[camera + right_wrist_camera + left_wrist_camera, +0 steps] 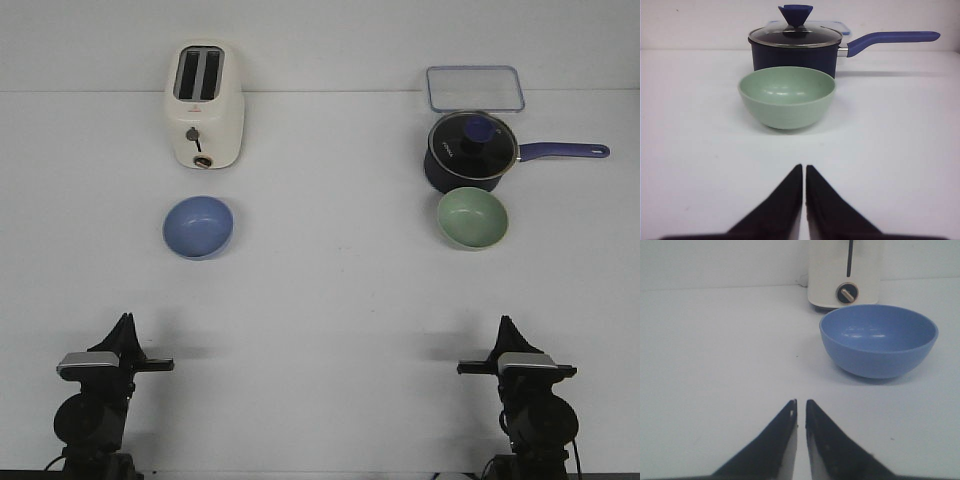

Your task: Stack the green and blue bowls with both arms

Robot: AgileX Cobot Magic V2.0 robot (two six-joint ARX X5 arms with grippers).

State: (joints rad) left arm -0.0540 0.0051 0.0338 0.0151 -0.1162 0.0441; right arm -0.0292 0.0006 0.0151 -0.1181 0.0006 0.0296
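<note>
Bowls sit apart on a white table [320, 300], both upright w/ open side up. Blue bowl [198, 226] is on the left half, just in front of a cream toaster [204, 104]; a small gap shows btwn them in the left wrist view. Green bowl [473, 217] is on the right half, right up against the front of a navy pan [472, 150]; can't tell if they touch. Pan has a glass lid w/ blue knob, handle pointing right. Behind the pan, a clear container [475, 88] w/ blue rim stands near the table's far edge, where a plain white wall begins.

Left gripper [125, 322] is at the near edge, low, pointing fwd, tips nearly together w/ only a thin slit, holding nothing. Right gripper [505, 325] mirrors it on the right side, same low pose, tips also almost closed, nothing held.

Wide bare tabletop lies btwn each gripper and its bowl, and btwn the two bowls across the middle. Blue bowl sits slightly right of the left gripper's line; green bowl slightly left of the right gripper's line. Toaster and pan crowd the far sides of the bowls; near sides and inner flanks are free.
</note>
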